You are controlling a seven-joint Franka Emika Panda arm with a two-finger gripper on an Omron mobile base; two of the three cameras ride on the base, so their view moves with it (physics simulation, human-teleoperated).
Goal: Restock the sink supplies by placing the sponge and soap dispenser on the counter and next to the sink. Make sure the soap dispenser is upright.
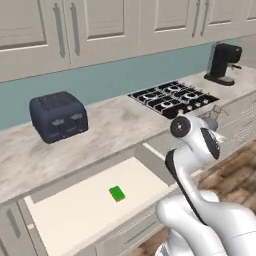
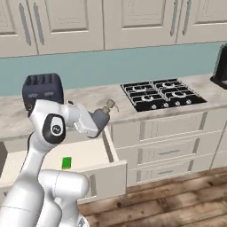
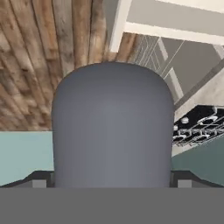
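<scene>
A kitchen run of pale cabinets and a teal backsplash stands over a marbled desk (image 1: 115, 125). At the left of it sits a dark toaster (image 1: 59, 116), then the black gas stovetop (image 1: 174, 97), and at the far right a black coffee machine (image 1: 223, 62). Below the desk, an open drawer (image 1: 90, 210) shows its cream floor, and the sponge (image 1: 117, 193) lies flat on it near the middle, a small green block, well apart from the arm. To the right of the drawer, out over its front corner, the claw (image 2: 98, 123) is clenched on the soap dispenser (image 2: 102, 117), held in the air beside the desk's edge, clear of every surface. In the right base view the pump nozzle points up and a little to the right. In the hand view the dispenser's grey rounded body (image 3: 111, 127) sits between the fingertips, with wooden floor (image 3: 39, 57) behind it.
</scene>
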